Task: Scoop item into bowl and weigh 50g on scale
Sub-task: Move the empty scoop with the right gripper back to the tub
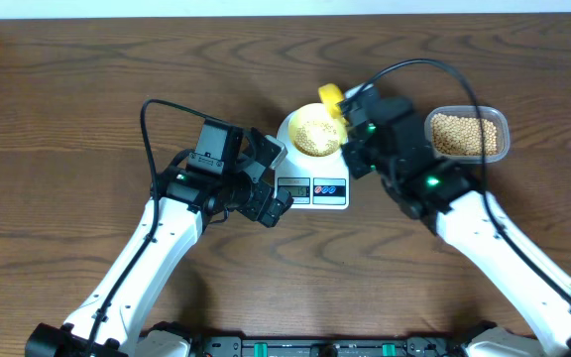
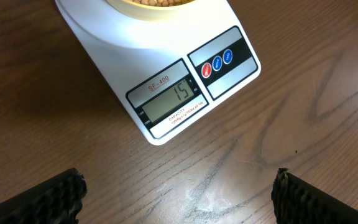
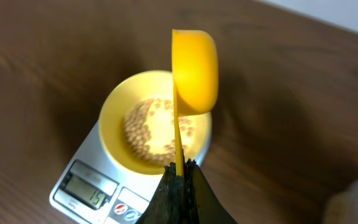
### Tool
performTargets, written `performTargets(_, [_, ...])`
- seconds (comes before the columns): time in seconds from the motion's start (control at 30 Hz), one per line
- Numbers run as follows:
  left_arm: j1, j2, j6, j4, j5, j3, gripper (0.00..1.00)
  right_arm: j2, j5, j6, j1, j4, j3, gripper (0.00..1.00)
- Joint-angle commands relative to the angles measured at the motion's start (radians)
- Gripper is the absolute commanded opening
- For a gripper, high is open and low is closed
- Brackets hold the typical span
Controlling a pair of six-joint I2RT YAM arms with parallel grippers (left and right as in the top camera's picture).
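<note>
SF-400 scale (image 2: 120,59) reading 15, left gripper (image 2: 179,200) spread, right gripper (image 3: 180,177) pinching yellow scoop (image 3: 195,68)

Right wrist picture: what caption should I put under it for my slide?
The right pincer holds a yellow scoop tipped sideways by a bowl of beans on a scale showing 15.

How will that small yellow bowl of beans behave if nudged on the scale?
Probably slides easily: the bowl sits on the smooth white scale. Likely light, since the display reads 15. The round beans would probably roll and scatter if it tips.
</note>
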Motion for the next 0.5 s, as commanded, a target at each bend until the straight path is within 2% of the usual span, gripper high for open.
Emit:
performTargets(0.0, [0.003, 0.008, 0.009, 0.000, -0.009, 0.002, 0.98, -0.089, 0.016, 0.039, -0.071, -0.038, 0.021, 0.01])
performTargets(0.23, [0.003, 0.008, 0.009, 0.000, -0.010, 0.002, 0.98, -0.210, 0.013, 0.049, -0.308, -0.236, 0.021, 0.01])
performTargets(0.47, [0.003, 0.008, 0.009, 0.000, -0.009, 0.002, 0.98, -0.205, -0.090, 0.024, -0.544, -0.367, 0.021, 0.01])
